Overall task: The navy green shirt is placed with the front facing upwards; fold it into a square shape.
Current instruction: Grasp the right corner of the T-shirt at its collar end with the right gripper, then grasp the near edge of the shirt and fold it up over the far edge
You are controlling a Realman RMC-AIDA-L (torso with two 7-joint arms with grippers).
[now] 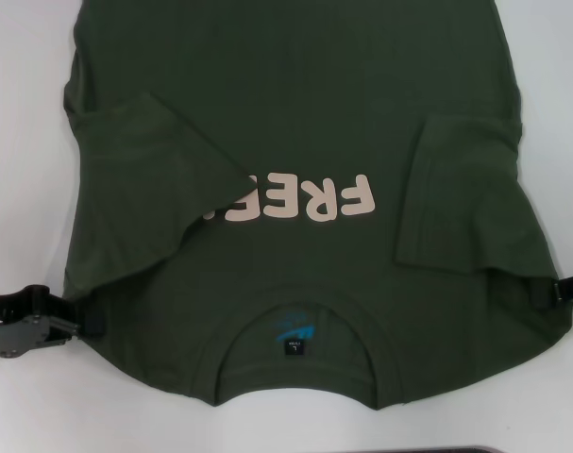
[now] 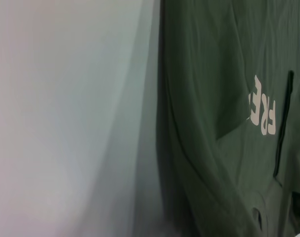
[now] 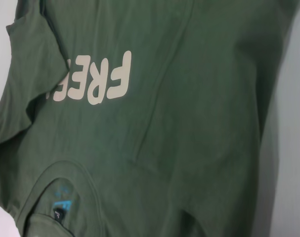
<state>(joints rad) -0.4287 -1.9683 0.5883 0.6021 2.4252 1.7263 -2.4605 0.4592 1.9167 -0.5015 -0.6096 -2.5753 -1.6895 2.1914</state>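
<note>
The navy green shirt [image 1: 295, 113] lies front up on the white table, collar [image 1: 295, 316] nearest me and the cream "FREE" print [image 1: 310, 200] upside down. Both short sleeves are folded inward over the chest, one [image 1: 144, 160] covering the print's end, the other [image 1: 465, 198] on the opposite side. My left gripper [image 1: 83, 326] sits at the shirt's shoulder edge on the left. My right gripper [image 1: 550, 291] touches the shoulder edge on the right. The left wrist view shows the shirt [image 2: 214, 98] beside bare table; the right wrist view shows the shirt [image 3: 189, 123] with its print and collar.
White table [image 1: 22, 142] shows on both sides of the shirt and along the near edge. A dark strip [image 1: 484, 449] peeks in at the bottom of the head view. The shirt's hem runs out of view at the far side.
</note>
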